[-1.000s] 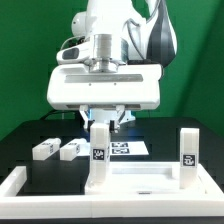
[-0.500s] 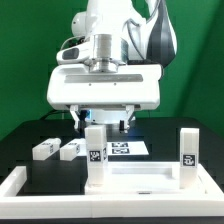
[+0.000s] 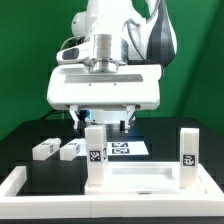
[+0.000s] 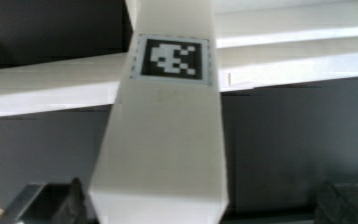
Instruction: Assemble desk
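The white desk slab [image 3: 140, 178] lies at the front with two white legs standing upright on it. One leg [image 3: 96, 148] is at the exterior view's left and the other leg [image 3: 188, 155] at its right. Two loose legs [image 3: 45, 149] [image 3: 70, 150] lie on the black table at the left. My gripper [image 3: 103, 122] hangs just over the top of the left upright leg. In the wrist view that leg [image 4: 167, 140] runs between my open fingers [image 4: 55, 203] with a gap beside it, gripper [image 4: 202, 205]. The slab's rim [image 4: 51, 95] crosses behind it.
The marker board [image 3: 128, 148] lies flat behind the slab, under the arm. A white frame [image 3: 14, 186] borders the black table at the front and left. Green walls stand behind.
The gripper has opened and let go of the left upright leg. The leg has turned and shifted slightly left, and the slab has not moved.
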`<state>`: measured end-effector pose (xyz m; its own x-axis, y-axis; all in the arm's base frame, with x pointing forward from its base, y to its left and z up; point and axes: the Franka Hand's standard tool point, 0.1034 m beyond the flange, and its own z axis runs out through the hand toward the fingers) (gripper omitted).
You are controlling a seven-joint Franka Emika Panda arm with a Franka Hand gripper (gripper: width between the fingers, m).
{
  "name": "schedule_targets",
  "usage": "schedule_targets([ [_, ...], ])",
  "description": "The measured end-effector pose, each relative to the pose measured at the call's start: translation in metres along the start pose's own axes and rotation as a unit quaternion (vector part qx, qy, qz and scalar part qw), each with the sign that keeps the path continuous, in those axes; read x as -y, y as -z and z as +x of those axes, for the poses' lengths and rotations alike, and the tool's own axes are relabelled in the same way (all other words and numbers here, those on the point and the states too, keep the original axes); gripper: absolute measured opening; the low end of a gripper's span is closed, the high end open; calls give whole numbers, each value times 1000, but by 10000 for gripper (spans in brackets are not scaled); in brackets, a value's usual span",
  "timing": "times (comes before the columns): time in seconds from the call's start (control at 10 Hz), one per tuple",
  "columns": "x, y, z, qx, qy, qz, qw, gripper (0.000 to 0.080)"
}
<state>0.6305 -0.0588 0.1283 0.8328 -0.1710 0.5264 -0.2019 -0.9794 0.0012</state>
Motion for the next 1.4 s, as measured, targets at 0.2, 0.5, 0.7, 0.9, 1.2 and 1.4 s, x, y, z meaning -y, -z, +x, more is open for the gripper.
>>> schedule_targets([
  [0.2, -4, 2, -3, 35, -4, 5, 999, 649],
  [0.5, -12, 4, 5, 102, -19, 20, 994, 649],
  [0.7, -4, 7, -1, 219, -26, 43, 974, 649],
  [0.9, -5, -2, 3, 271, -26, 49, 961, 649],
  [1.2, -5, -12, -1, 262, -24, 43, 964, 649],
  [1.4, -4, -12, -2, 263, -34, 41, 963, 535],
])
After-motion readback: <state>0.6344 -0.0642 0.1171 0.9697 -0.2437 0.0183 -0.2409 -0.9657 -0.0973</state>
